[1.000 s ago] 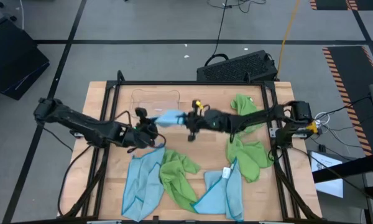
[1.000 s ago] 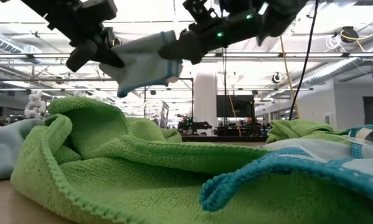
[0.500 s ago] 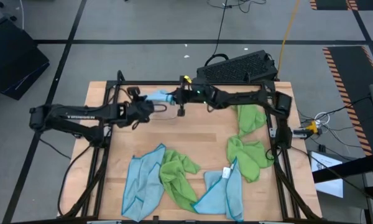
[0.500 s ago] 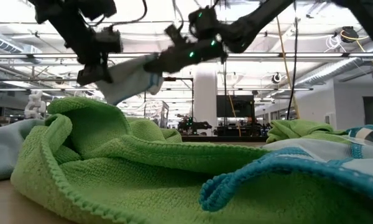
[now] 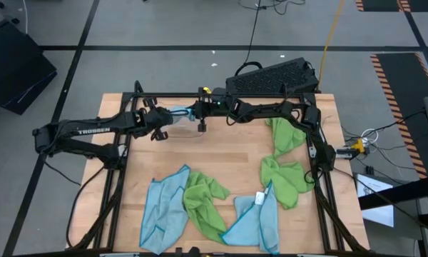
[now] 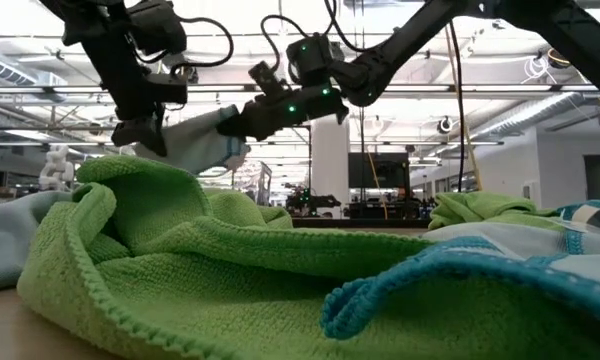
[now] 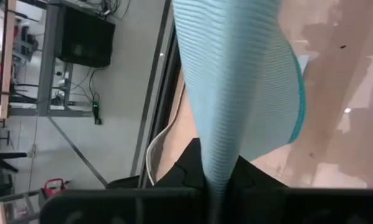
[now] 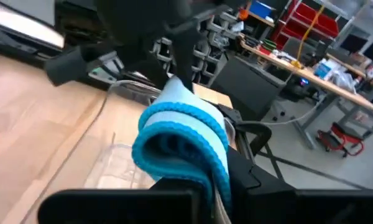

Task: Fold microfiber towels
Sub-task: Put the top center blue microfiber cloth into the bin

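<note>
High view: both arms carried one folded towel over the table's far edge.
The left gripper (image 5: pixel 162 123) and right gripper (image 5: pixel 198 114) were each clamped on an end of the light blue towel (image 5: pixel 180 112), its long axis running between them above the clear tray (image 5: pixel 192 133).

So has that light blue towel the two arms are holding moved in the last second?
Yes. The folded blue towel has gone from mid-table toward the table's far edge, carried between the left gripper and the right gripper.
</note>
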